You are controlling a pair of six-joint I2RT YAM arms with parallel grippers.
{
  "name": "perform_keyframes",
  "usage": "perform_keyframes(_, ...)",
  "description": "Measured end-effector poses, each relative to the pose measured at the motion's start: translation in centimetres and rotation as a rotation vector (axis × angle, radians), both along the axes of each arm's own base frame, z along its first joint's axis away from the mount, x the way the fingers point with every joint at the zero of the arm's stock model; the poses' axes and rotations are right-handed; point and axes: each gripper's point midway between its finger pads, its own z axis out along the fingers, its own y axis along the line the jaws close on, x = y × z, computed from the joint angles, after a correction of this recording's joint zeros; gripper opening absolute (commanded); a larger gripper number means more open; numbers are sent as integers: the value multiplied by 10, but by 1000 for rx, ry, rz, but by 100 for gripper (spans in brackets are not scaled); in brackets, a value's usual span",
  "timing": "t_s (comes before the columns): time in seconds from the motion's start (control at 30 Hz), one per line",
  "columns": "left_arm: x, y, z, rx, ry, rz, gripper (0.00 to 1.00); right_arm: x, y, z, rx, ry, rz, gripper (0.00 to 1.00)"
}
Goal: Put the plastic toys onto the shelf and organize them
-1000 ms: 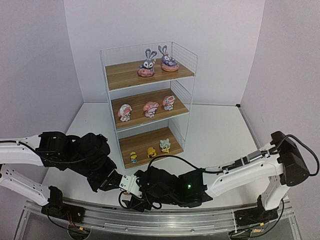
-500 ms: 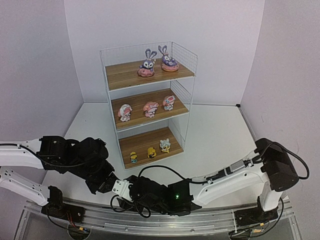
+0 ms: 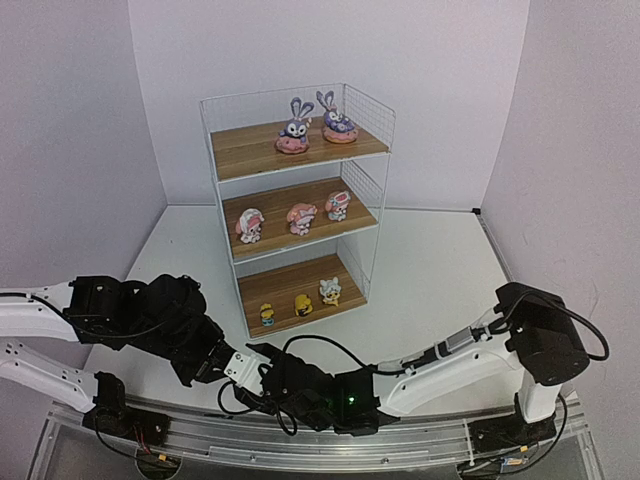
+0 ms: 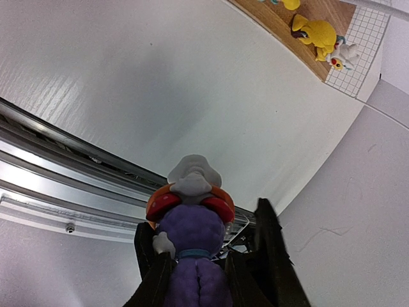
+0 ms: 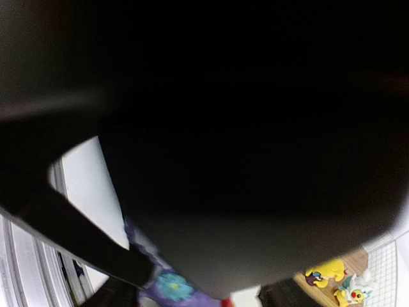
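My left gripper (image 3: 232, 365) is shut on a purple long-eared bunny on a red-orange donut base (image 4: 190, 230), held near the table's front edge. My right gripper (image 3: 268, 372) sits right against it. The right wrist view is mostly blocked by a dark body; only a bit of the purple bunny (image 5: 167, 288) shows between its wide-apart fingers. The shelf (image 3: 245, 150) holds two purple bunnies (image 3: 293, 130) on top, three pink-and-white figures (image 3: 302, 216) on the middle board and three small yellow/white ones (image 3: 303, 304) on the bottom board.
The metal rail (image 3: 300, 440) runs along the near edge under both grippers. The left part of the shelf's top board is bare. The white table (image 3: 430, 270) extends right of the shelf. The bottom board's yellow toys show in the left wrist view (image 4: 316, 31).
My right arm has shifted slightly left, its gripper still against the left one. My left gripper, still holding the bunny, has barely moved.
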Motion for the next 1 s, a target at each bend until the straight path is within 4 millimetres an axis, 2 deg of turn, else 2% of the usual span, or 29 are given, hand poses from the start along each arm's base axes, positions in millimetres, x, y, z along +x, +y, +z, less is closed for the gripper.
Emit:
perform_keyframes(0.13, 5, -1, 2, -8, -21, 14, 0, 1, 2, -1, -1, -40, -4, 42)
perform_keyframes(0.23, 6, -1, 2, -11, -29, 20, 2, 1, 4, -2, -4, -60, -1, 26)
perform_keyframes(0.33, 7, 0, 1, -9, -33, 24, 15, 2, 5, -1, 1, -69, -6, 6)
perform_keyframes(0.4, 8, -1, 3, -14, -38, 25, 31, 3, 4, 0, 1, -76, -11, 0)
perform_keyframes(0.5, 9, -1, 4, -22, -40, 33, 69, 4, 4, 1, 0, -86, -19, 0)
perform_keyframes(0.53, 10, -1, 5, -25, -40, 39, 85, 5, 3, 1, -1, -89, -22, 0)
perform_keyframes(0.6, 9, 3, 2, -10, -37, 39, 98, 7, -2, -2, -11, -91, -37, 0)
perform_keyframes(0.8, 9, 4, 4, -11, -43, 42, 100, 14, -16, -6, 6, -65, -77, 0)
perform_keyframes(1.0, 11, 4, 18, -37, -71, 51, 100, 21, -37, 1, 45, -19, -109, 0)
